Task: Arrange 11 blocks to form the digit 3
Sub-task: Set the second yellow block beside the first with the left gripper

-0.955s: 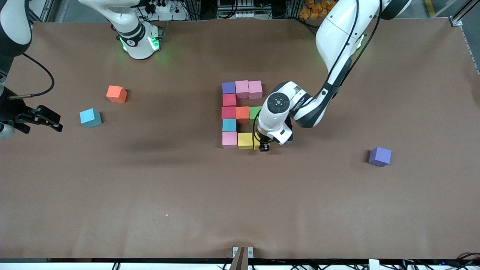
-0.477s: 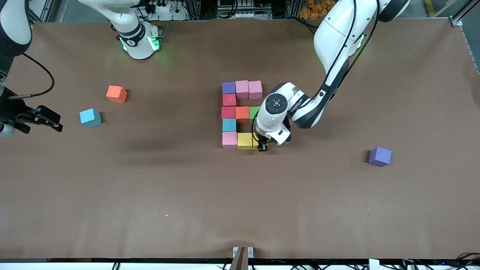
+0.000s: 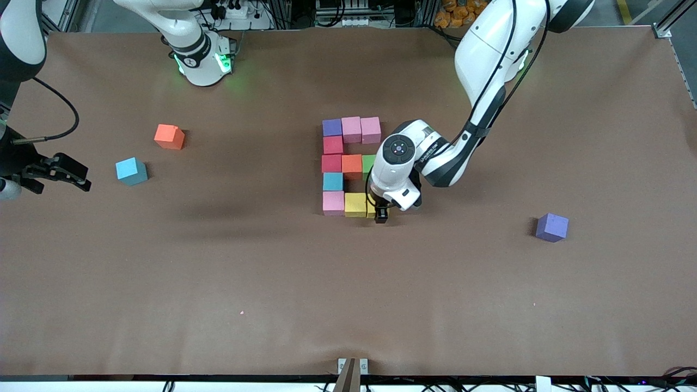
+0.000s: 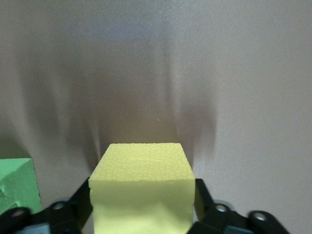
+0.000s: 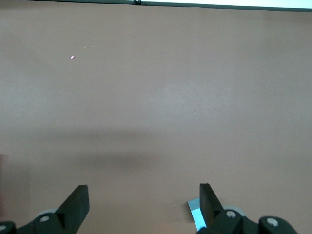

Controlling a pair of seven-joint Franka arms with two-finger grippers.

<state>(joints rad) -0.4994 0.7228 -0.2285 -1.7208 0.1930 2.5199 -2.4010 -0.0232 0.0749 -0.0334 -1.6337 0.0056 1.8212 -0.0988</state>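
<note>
— Where is the left gripper (image 3: 381, 213)?

— Low over the middle of the table (image 3: 348, 299), at the open end of the figure's bar nearest the front camera. It straddles the end yellow cube (image 4: 141, 165), which rests on the table just beside the second yellow cube (image 3: 355, 204).

— Clamped on it, or let go?

— I cannot tell. The left wrist view shows the cube between the gripper's fingers, and the green cube (image 4: 14, 185) off to one side, but a grip and a release would look the same there.

— And the rest of the figure?

— The column runs purple cube (image 3: 332, 127), two red cubes (image 3: 332, 145), light blue cube (image 3: 332, 181) and corner pink cube (image 3: 333, 202). Beside the purple one, along the bar nearest the robots' edge, sit two pink cubes (image 3: 351, 129). The middle bar is a red cube, the orange cube (image 3: 352, 166) and the green one, which is partly hidden by the left wrist. All appear to touch.

— Anything loose?

— Three. The stray orange cube (image 3: 169, 136) and the stray light blue cube (image 3: 131, 171) lie toward the right arm's end of the table, well apart from the figure. The stray purple cube (image 3: 551, 227) lies toward the left arm's end, nearer the front camera than the figure.

— The right gripper (image 3: 81, 182)?

— It waits over the table's edge at the right arm's end, spread wide with nothing between its fingers (image 5: 75, 204). Its wrist view catches a corner of the stray light blue cube.
</note>
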